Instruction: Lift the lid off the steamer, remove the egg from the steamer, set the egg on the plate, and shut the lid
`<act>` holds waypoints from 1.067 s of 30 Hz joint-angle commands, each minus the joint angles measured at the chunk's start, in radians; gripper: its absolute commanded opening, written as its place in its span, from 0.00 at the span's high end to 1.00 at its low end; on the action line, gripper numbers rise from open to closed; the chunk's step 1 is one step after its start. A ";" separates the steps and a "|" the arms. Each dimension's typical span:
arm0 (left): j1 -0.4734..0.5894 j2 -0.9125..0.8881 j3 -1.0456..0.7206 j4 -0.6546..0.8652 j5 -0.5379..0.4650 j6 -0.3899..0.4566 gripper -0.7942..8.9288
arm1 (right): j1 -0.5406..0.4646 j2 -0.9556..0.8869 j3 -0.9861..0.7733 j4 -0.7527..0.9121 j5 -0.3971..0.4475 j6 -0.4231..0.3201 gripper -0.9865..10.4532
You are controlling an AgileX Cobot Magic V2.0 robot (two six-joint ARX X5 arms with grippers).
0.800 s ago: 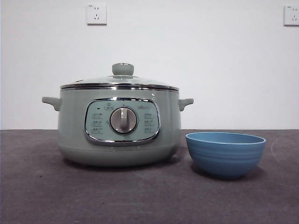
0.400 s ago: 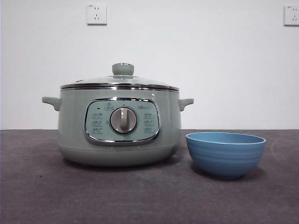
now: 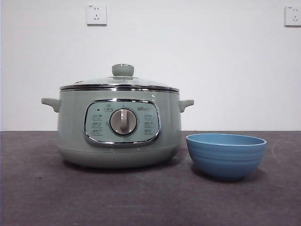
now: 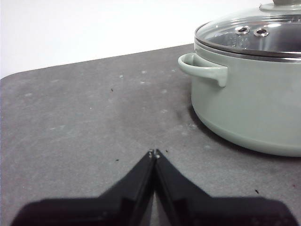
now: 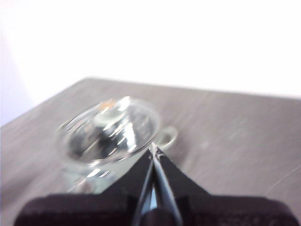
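One lidded steamer (image 3: 119,136), one plate (image 3: 225,155); both grippers (image 4: 154,153) (image 5: 154,149) apparently closed, empty.

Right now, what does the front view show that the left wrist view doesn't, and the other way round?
Only the front view shows the steamer's control panel with its silver dial, the blue plate standing beside the steamer without touching it, and two wall sockets; no arm appears there. Only the left wrist view shows the left gripper, jaws shut, over bare table apart from the steamer, and two small vent holes in the glass. Both show the steamer with the lid seated on it and a side handle. The egg shows in neither.
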 commanded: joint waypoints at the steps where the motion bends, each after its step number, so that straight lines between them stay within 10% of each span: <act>1: 0.003 -0.003 -0.014 0.005 0.000 -0.007 0.92 | -0.071 -0.085 -0.196 0.130 0.003 -0.026 0.91; 13: 0.003 -0.003 -0.014 0.005 0.000 -0.007 0.92 | -0.154 -0.340 -0.761 0.505 0.004 -0.015 0.91; 32: 0.003 -0.003 -0.014 0.005 0.000 -0.007 0.92 | -0.154 -0.383 -0.833 0.426 0.004 -0.015 0.91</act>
